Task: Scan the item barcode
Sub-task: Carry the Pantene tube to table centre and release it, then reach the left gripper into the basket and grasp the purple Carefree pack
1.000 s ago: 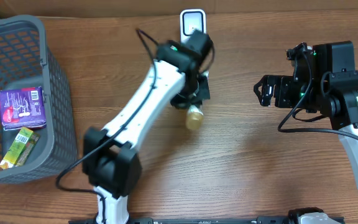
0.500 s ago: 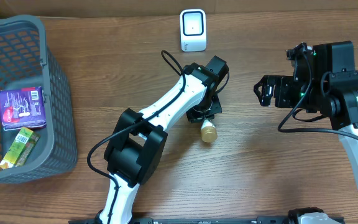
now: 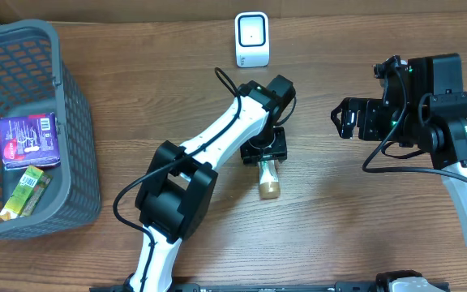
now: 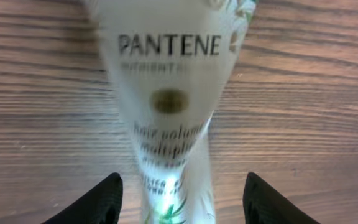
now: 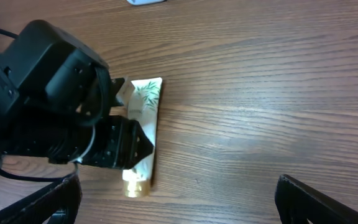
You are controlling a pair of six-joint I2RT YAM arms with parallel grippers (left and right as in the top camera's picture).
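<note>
Tube (image 3: 268, 177) lies flat mid-table, long axis near-far, cap at the near end. Left gripper (image 3: 264, 151) straddles it, jaws apart, not touching. Right gripper (image 3: 344, 118) is wide open, empty, well right. We've just let go with left; scanner (image 3: 251, 39) sits far.

Overhead layout of the table (image 3: 339, 231):

- Basket (image 3: 78, 122) is set at the left edge.
- Two items are laid inside it, far packet (image 3: 28, 139) behind near packet (image 3: 24, 192).
- Scanner (image 3: 251, 38) is stood at the far edge, about centre.
- Tube (image 3: 268, 180) is laid flat on the table in front of the scanner, well apart from it, cap end toward the near edge.
- Left gripper (image 3: 265, 152) is placed over the tube's far end, a finger seen on either side, neither touching.
- Right gripper (image 3: 343, 119) is held to the right of the tube, well apart.
</note>
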